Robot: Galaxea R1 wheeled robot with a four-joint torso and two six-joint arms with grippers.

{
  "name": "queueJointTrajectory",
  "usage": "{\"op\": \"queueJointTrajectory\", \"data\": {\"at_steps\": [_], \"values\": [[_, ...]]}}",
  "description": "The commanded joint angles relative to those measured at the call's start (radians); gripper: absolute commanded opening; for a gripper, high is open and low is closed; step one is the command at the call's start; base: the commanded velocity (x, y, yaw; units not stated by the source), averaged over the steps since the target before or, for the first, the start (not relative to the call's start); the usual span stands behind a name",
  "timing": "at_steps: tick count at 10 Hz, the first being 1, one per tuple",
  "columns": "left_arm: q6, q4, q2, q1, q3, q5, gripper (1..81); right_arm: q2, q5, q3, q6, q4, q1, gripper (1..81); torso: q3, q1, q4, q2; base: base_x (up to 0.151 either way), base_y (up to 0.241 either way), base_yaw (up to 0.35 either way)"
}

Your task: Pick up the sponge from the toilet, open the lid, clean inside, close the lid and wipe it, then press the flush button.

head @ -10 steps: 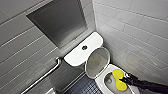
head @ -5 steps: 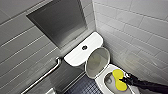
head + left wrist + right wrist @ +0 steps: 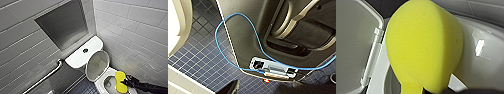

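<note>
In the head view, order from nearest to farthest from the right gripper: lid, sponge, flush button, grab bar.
1. sponge, in the right gripper
2. lid, raised upright
3. flush button, on the tank top
4. grab bar, far left

The floor (image 3: pixel 198 57) (small dark blue square tiles, pale grout) carries the toilet (image 3: pixel 75 58), standing in the corner of the grey tiled walls (image 3: pixel 22 37), lid (image 3: pixel 96 63) raised.

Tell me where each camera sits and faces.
Head: high up, looking down at the toilet, lid raised; right gripper at lower right.
Left wrist: looks down at blue floor tiles; robot's dark body and blue cable.
Right wrist: close over the toilet, facing the sponge.
Shared: head and right wrist both show sponge and lid.
</note>
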Motion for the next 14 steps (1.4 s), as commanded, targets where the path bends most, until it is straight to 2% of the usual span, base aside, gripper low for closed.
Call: {"op": "queueJointTrajectory", "data": {"at_steps": [1,2,3,5,6,9,10,11,14], "values": [[0.004,0.005,-0.021,0.033,-0.011,0.091,81.1,-0.058,-0.031,0.006,0.006,0.008,0.135,1.0,0.098,0.000,0.000,0.000,0.000,0.000,0.000],[0.004,0.005,-0.021,0.033,-0.011,0.091,81.1,-0.058,-0.031,0.006,0.006,0.008,0.129,1.0,0.034,0.000,0.000,0.000,0.000,0.000,0.000],[0.004,0.005,-0.021,0.033,-0.011,0.091,81.1,-0.058,-0.031,0.006,0.006,0.010,0.126,1.0,0.069,0.000,0.000,0.000,0.000,0.000,0.000],[0.004,0.005,-0.019,0.033,-0.011,0.093,81.1,-0.058,-0.031,0.000,0.006,0.013,0.123,1.0,0.092,0.000,0.000,-0.001,0.000,0.000,0.000],[0.004,0.005,-0.019,0.033,-0.011,0.093,81.1,-0.058,-0.031,-0.002,0.006,0.013,0.120,1.0,0.095,-0.065,0.000,0.098,0.000,0.000,0.000],[0.004,0.005,-0.018,0.031,-0.011,0.094,81.1,-0.047,-0.031,-0.015,0.007,0.014,0.103,1.0,0.093,-0.087,0.000,0.134,0.000,0.000,0.000],[0.004,0.005,-0.018,0.033,-0.011,0.094,81.1,-0.043,-0.031,-0.040,0.007,0.017,0.091,1.0,0.093,-0.045,0.000,0.069,0.000,0.000,0.000],[0.004,0.005,-0.018,0.033,-0.011,0.094,81.1,-0.043,-0.031,-0.057,0.006,0.014,0.067,1.0,0.093,-0.063,0.000,0.100,0.000,0.000,0.000],[0.011,0.006,-0.014,0.033,0.000,0.091,81.1,-0.044,-0.026,-0.118,0.006,0.007,-0.072,1.0,0.093,-0.076,0.000,0.119,0.000,0.000,0.000]]}}
